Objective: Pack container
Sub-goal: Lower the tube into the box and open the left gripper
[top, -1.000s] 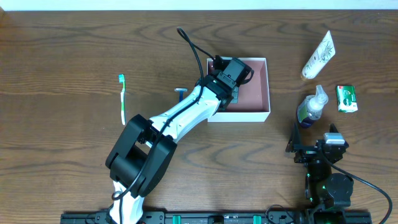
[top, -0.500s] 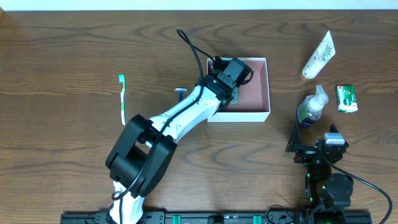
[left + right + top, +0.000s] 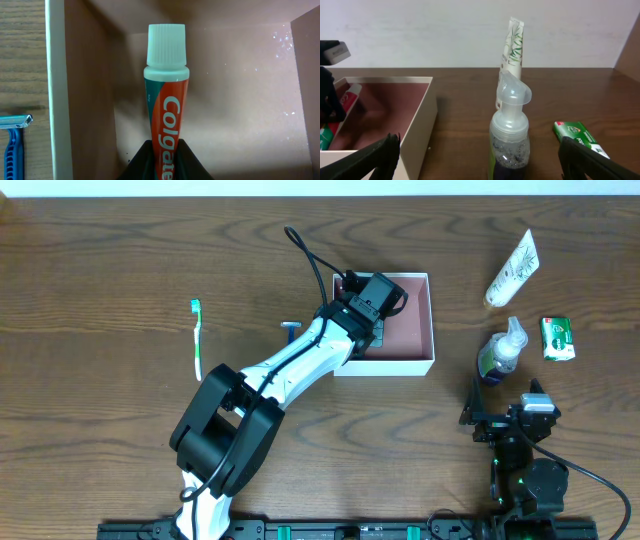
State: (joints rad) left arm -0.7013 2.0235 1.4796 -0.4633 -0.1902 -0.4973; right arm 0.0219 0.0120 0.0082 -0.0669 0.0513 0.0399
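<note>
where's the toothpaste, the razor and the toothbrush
toothpaste [image 3: 166, 115], left wrist view, red label of the tube
razor [image 3: 15, 120], left wrist view, its blade head
toothbrush [image 3: 197, 345], overhead view, middle of handle

A dark brown wooden table [image 3: 100, 260] carries everything. Toward its left lies a green and white toothbrush [image 3: 197, 338], head pointing far. A blue razor [image 3: 291, 331] lies just left of the white container [image 3: 395, 366], which sits near the middle. On the right, a white tube [image 3: 512, 268] lies farthest, slanted. Nearer stands a clear-topped pump bottle [image 3: 501, 352], with a green packet [image 3: 558, 338] lying beside it on its right.
</note>
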